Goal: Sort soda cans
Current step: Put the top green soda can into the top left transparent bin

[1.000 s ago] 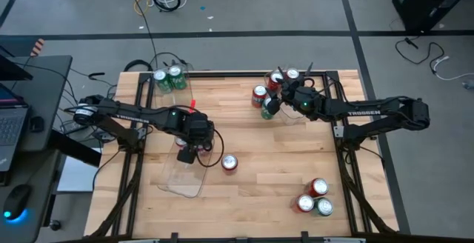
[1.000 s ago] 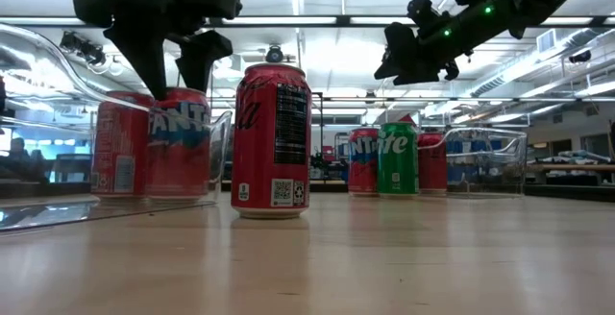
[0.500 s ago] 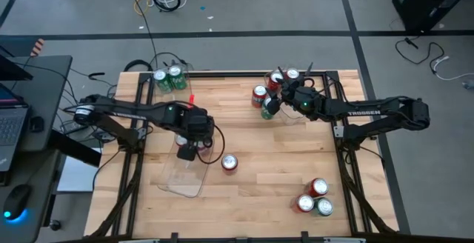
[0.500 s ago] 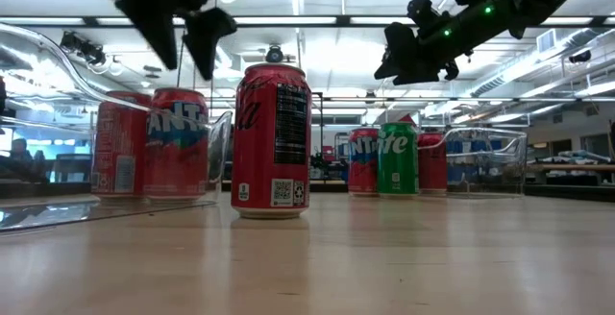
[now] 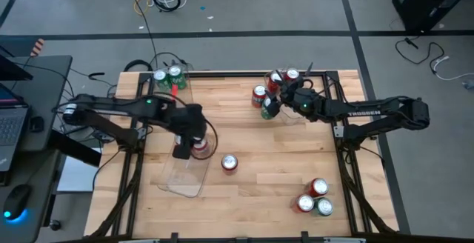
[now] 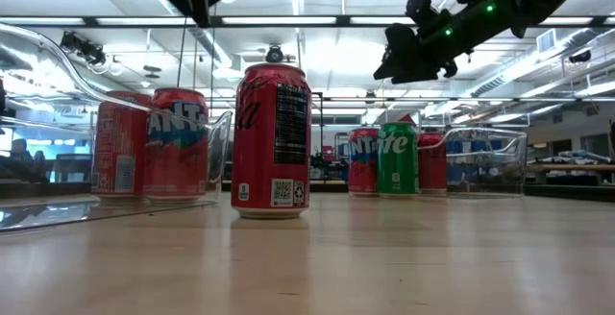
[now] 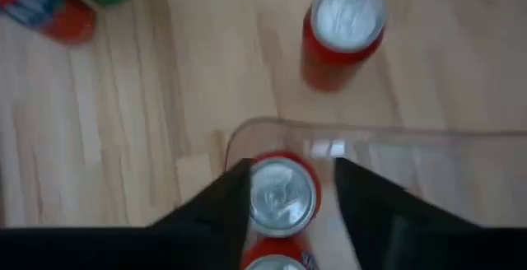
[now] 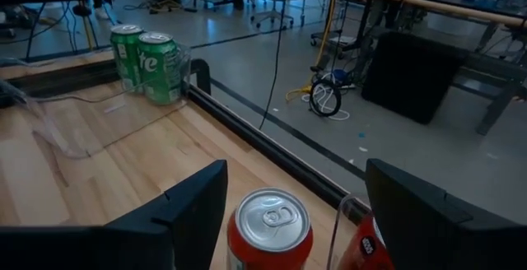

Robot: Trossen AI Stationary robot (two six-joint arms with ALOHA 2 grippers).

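the left gripper [image 7: 284,189] hangs above a clear plastic tray [image 5: 181,180] at the table's left-front, its two dark fingers [image 7: 222,208] apart and straddling the silver top of a red can [image 7: 284,192] standing in the tray, with a second red can just beside it; it holds nothing. the left arm reaches in from the table's left edge, wrist pointed down at a tilt, raised clear of the can tops. another red can [image 5: 229,163] stands alone on the wood just outside the tray

the right gripper [image 8: 272,212] hovers at the table's far middle, fingers wide apart over a red can top [image 8: 269,215], gripping nothing. that arm stretches in from the right, held level above a cluster of cans [image 5: 268,93]. two green cans [image 5: 169,78] stand at the far left corner, and three more cans [image 5: 314,198] stand near the front right

the cans look rigid but thin-walled, smooth and likely slippery, easy to tip; a grip across the round body from above seems safest
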